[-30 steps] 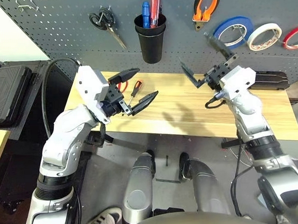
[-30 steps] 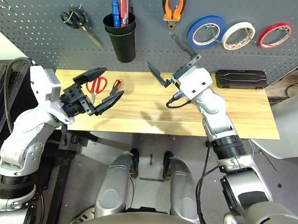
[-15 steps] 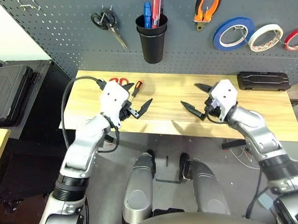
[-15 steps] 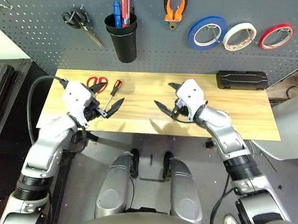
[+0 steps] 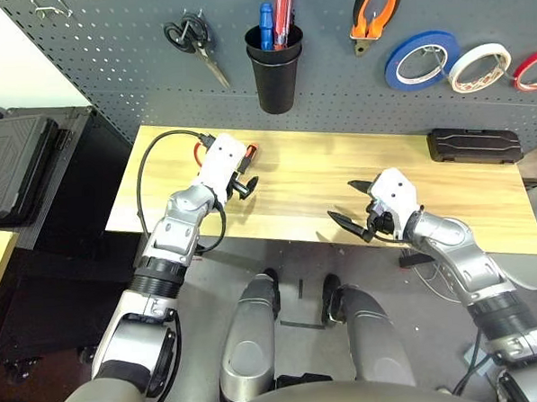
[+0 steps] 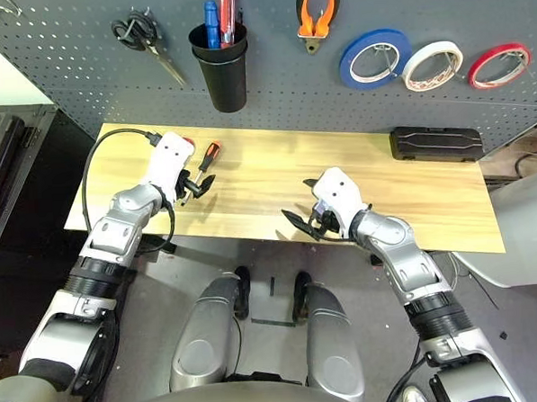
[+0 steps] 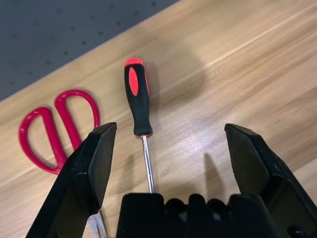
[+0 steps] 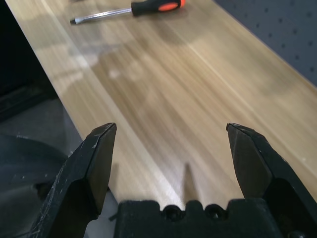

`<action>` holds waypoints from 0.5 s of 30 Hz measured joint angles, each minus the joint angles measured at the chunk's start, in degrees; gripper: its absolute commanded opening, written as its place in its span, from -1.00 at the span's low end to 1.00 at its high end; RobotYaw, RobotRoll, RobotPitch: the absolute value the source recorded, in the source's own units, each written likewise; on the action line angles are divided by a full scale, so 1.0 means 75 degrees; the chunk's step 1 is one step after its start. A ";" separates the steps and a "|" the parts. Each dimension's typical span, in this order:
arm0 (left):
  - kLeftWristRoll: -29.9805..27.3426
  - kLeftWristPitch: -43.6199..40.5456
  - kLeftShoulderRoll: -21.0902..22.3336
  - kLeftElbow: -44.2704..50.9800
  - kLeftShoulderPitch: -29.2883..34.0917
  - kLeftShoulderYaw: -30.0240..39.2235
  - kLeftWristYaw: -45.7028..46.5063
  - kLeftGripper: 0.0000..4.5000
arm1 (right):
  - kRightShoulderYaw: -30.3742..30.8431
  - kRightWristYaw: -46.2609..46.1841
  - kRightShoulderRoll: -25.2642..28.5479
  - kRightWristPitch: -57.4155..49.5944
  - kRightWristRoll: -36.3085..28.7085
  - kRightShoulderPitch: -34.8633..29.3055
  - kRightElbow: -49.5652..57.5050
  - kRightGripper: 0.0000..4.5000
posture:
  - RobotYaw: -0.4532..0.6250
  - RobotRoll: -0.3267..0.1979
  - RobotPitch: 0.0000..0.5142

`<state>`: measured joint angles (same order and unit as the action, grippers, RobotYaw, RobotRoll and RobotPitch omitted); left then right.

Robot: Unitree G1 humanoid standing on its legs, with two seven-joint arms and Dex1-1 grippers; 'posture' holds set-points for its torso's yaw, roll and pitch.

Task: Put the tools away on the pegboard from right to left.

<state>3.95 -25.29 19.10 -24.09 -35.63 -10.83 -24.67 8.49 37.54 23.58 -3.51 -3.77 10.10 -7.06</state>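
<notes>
On the dark grey pegboard (image 5: 116, 47) hang the orange-and-black pliers (image 5: 371, 11) and the cream-white tape roll (image 5: 478, 67). The orange-and-black screwdriver (image 7: 137, 101) lies on the wooden table (image 5: 312, 176) at the back left, its handle pointing toward the pegboard. Beside it lie the red-handled scissors (image 7: 54, 126), mostly hidden behind my left wrist in the eye views. My left gripper (image 5: 243, 184) is open well above the screwdriver's shaft, one finger on each side. My right gripper (image 5: 343, 202) is open and holds nothing, well above the table, near its front edge at the middle.
Black-handled scissors (image 5: 191, 38), a black cup (image 5: 274, 70) holding pens, a blue tape roll (image 5: 419, 58) and a red tape roll (image 5: 533, 65) also hang on the pegboard. A flat black case (image 5: 475, 145) lies at the table's back right.
Both arms have come down from near the pegboard toward the table. The left gripper has moved over the screwdriver; the right gripper has dropped toward the table's front edge.
</notes>
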 measured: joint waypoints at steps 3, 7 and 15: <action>0.0075 0.0005 -0.0193 -0.0830 -0.0428 0.0014 0.0104 1.00 | 0.0003 -0.0094 -0.0026 -0.0060 0.0096 -0.0111 0.0039 0.97 | 0.24 0.25 0.36; 0.0121 0.0061 -0.0382 -0.1871 -0.0904 0.0080 0.0266 1.00 | 0.0041 -0.0250 -0.0149 -0.0222 0.0229 -0.0279 0.0155 0.97 | 0.20 0.25 0.43; 0.0161 0.0475 -0.0547 -0.3290 -0.1428 0.0188 0.0536 1.00 | 0.0169 -0.0445 -0.0259 -0.0489 0.0346 -0.0588 0.0687 0.97 | 0.12 0.25 0.51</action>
<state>5.16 -21.72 14.99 -48.76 -46.34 -9.42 -20.65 9.76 34.21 21.63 -7.17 -1.17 5.69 -1.91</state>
